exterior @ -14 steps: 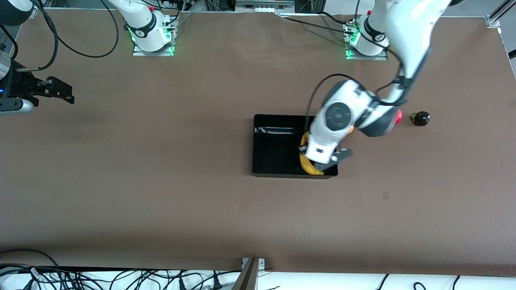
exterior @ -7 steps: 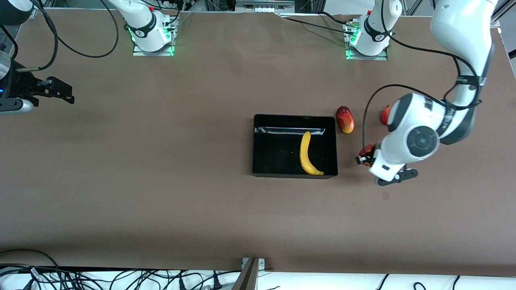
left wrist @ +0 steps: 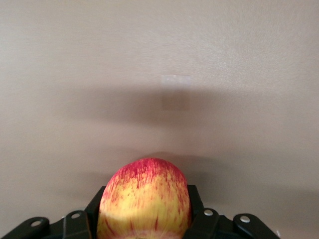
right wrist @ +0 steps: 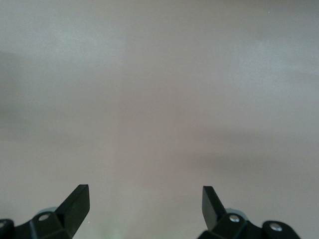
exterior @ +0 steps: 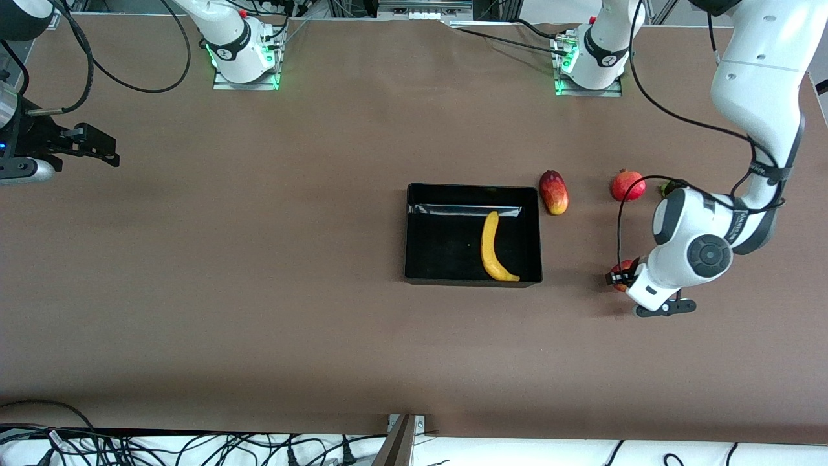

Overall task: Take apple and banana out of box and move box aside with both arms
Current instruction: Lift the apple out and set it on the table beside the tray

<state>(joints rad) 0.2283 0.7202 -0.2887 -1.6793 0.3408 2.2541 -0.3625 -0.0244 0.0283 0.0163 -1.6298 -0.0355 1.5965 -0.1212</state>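
Most of the streaked apple (exterior: 620,274) is hidden in the front view by the white wrist of the left arm, with only a red sliver showing beside the left tool (exterior: 620,278), toward the left arm's end of the worktop (exterior: 259,291). The left wrist view fills in the rest: the red-and-yellow apple (left wrist: 144,199) sits between the black fingers (left wrist: 202,226) of the left tool (left wrist: 144,226), which pinch it from both sides, its lower part cut off by the picture's edge. Whether the apple touches the brown worktop (left wrist: 159,59) or hangs just above it cannot be told. A dark, small, round thing (exterior: 666,188) is half hidden by the same arm's white elbow and is too covered to name. The black tray (exterior: 440,194) lies near the middle of the worktop and holds one thing, the curved yellow banana (exterior: 493,248), which lies on the tray floor close to the wall at the left arm's end, its tip by the wall nearest the front camera. Just outside that wall, at the tray's corner farther from the front camera, lies an oblong red-yellow mango (exterior: 554,192), and a red pomegranate (exterior: 628,186) sits apart from it, farther toward the left arm's end. The right arm waits at the other end, largely cut off by the frame; its right tool (right wrist: 144,204) hangs with fingers spread over bare worktop.
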